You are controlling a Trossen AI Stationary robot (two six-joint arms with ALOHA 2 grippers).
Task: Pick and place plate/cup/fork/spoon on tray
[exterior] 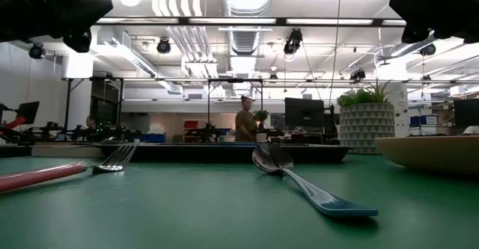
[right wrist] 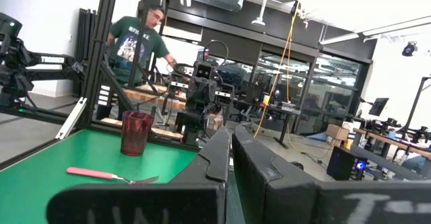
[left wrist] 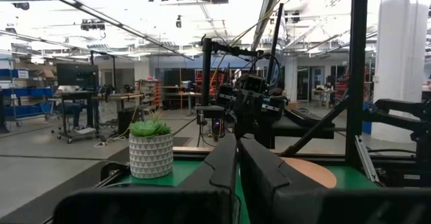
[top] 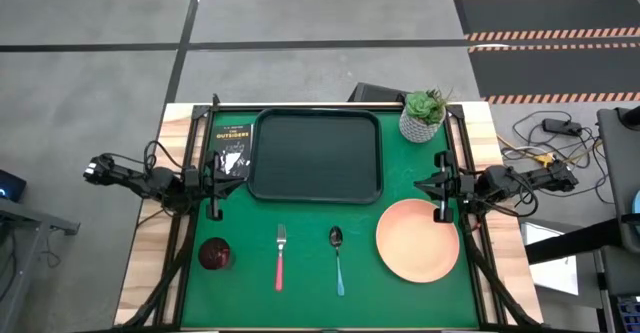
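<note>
Both grippers — left [top: 216, 181] and right [top: 437, 186] — wait at the tabletop [top: 310, 278] edges with fingers clenched, while cup [top: 215, 254], fork [top: 281, 255], spoon [top: 338, 258] and plate [top: 417, 240] lie in a row near the tray [top: 316, 155].

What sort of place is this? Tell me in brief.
Probably a robotics lab or an industrial workshop. Exposed ducts and lights hang from an open ceiling, benches with monitors fill the room behind, and hazard-striped mats lie on the concrete floor beside the table.
</note>
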